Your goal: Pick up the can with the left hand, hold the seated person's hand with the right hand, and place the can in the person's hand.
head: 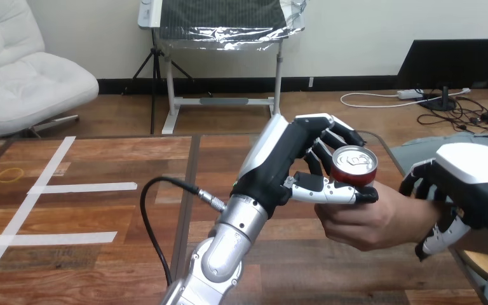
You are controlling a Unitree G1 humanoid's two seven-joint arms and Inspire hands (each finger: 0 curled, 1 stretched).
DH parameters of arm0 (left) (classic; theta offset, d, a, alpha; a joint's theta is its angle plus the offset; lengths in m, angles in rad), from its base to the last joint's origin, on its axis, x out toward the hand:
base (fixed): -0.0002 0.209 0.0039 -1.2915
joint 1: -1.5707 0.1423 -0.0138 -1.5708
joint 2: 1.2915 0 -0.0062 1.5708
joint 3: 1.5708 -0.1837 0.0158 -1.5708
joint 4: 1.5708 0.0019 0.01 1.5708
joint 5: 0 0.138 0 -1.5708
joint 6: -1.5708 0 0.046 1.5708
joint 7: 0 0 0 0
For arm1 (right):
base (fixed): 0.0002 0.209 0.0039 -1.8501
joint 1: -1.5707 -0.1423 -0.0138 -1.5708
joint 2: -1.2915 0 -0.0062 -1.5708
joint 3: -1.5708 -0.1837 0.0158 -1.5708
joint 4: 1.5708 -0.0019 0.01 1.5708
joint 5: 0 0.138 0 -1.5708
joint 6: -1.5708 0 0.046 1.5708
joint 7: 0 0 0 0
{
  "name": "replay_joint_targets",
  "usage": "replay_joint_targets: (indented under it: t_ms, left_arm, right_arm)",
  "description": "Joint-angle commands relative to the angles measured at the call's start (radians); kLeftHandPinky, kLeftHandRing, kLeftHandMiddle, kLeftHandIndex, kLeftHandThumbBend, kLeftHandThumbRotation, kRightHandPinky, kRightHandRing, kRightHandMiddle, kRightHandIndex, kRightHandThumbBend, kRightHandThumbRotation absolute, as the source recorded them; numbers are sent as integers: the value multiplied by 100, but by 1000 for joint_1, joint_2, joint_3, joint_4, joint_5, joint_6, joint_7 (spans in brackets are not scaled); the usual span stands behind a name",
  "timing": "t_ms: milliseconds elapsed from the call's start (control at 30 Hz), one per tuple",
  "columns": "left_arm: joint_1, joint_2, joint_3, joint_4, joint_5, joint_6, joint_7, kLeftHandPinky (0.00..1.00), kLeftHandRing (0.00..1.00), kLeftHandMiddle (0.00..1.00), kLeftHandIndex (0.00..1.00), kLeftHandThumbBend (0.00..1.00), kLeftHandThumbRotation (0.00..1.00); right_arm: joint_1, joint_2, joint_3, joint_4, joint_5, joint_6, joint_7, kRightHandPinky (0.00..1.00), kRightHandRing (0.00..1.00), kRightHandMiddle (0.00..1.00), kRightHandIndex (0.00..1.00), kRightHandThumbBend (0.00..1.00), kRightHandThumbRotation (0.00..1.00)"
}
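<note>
White tape strips (82,187) cross the glossy, wood-grained counter (101,216) at left. Just left of centre, the robot's silver left forearm (229,248) rises from the near edge. Its left hand (279,159), black with white shells, has jointed fingers (340,130) curled behind a red can (354,162) and its thumb laid across the front, a closed grip on the can. The can is an upright metal cylinder with a silver, ringed lid. It sits above the counter's right part, on top of the person's hand (362,222), which cups up from below and appears to touch its lower wall.

At far right, the right hand (476,178) wraps the person's wrist (422,210), with dark fingers over it and the thumb under it.

The handover looks nearly complete, with release the step in hand. Smooth, hard metal slips easily, so the base should settle fully into the soft palm first. The right hand should keep the wrist level, and the left fingers should then uncurl slowly, the thumb last, so the can neither tips nor drops.
</note>
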Motion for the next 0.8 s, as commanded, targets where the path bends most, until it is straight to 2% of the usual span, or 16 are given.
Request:
replay_joint_targets:
  t_ms: [0, 133, 267, 400, 633, 767]
  left_arm:
    - [-19, 22, -50, -67, 34, 20, -49, 53, 62, 65, 67, 67, 14]
    - [-10, 43, -45, -95, 36, 36, -66, 61, 69, 71, 72, 70, 19]
    - [1, 60, -34, -118, 27, 47, -82, 67, 75, 76, 77, 72, 27]
    - [9, 78, -22, -139, 23, 60, -92, 69, 77, 79, 80, 73, 31]
    - [33, 103, 16, -181, -9, 75, -106, 70, 78, 81, 82, 70, 31]
    - [47, 111, 36, -206, -37, 93, -118, 71, 78, 81, 82, 69, 28]
  right_arm:
    - [-3, -21, -15, -49, 2, 5, 26, 73, 80, 83, 83, 86, 0]
    - [6, -22, -23, -66, -2, 36, 59, 78, 83, 86, 85, 85, 0]
    - [21, -22, -35, -81, 0, 44, 67, 81, 85, 87, 86, 85, 0]
    - [37, -15, -52, -96, 7, 53, 66, 82, 86, 87, 86, 86, 0]
    - [72, -11, -84, -125, 13, 60, 58, 81, 85, 86, 85, 87, 0]
    - [87, -8, -99, -139, 13, 70, 61, 81, 85, 86, 85, 87, 0]
